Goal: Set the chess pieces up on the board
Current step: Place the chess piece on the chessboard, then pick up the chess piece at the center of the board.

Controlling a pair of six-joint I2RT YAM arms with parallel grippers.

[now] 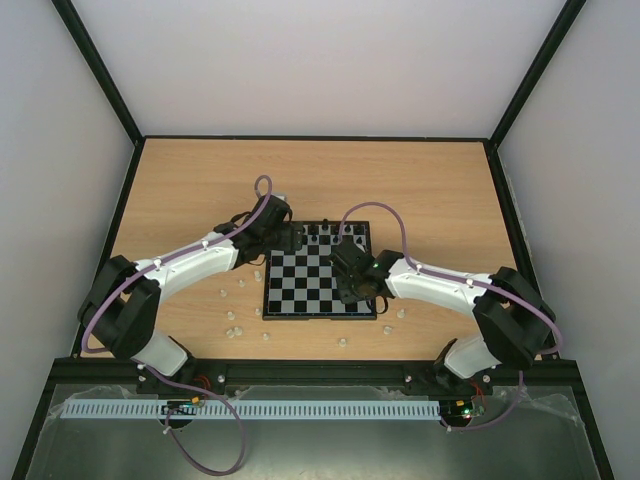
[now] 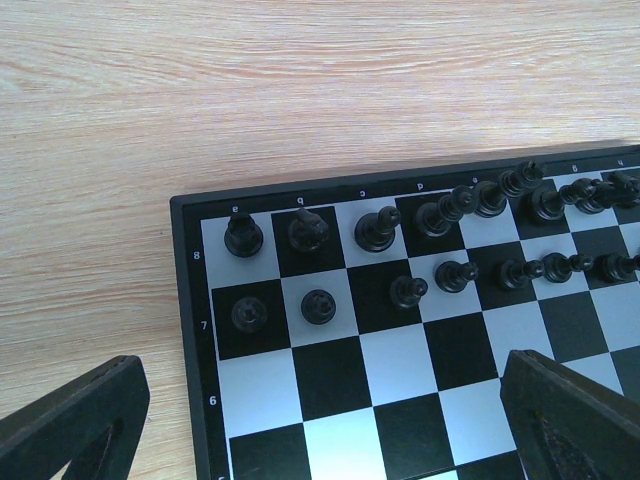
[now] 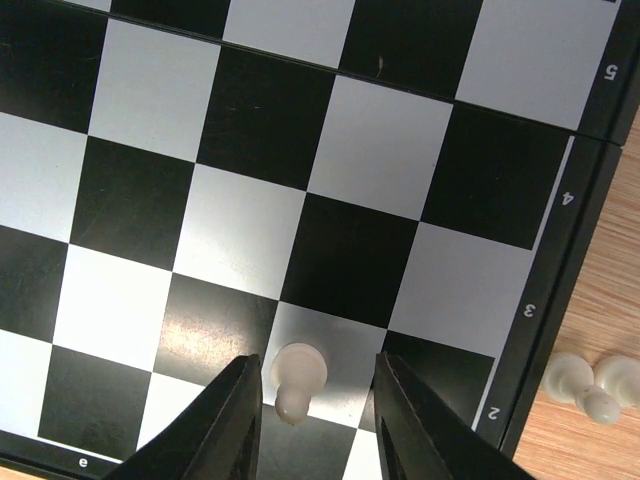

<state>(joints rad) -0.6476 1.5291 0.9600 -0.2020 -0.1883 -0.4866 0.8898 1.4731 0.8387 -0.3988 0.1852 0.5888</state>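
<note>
The board lies mid-table between both arms. Black chess pieces stand in two rows along its far edge. My right gripper hangs low over the board's near right part, open, its fingers either side of a cream-white pawn that stands on a pale square in the second row. A gap shows between the pawn and each finger, wider on the right. My left gripper is wide open and holds nothing above the board's far left corner, near the black pieces.
Loose cream-white pieces lie scattered on the wood left of the board and along its near edge. A few more sit off the right edge, two of them close to the board's border.
</note>
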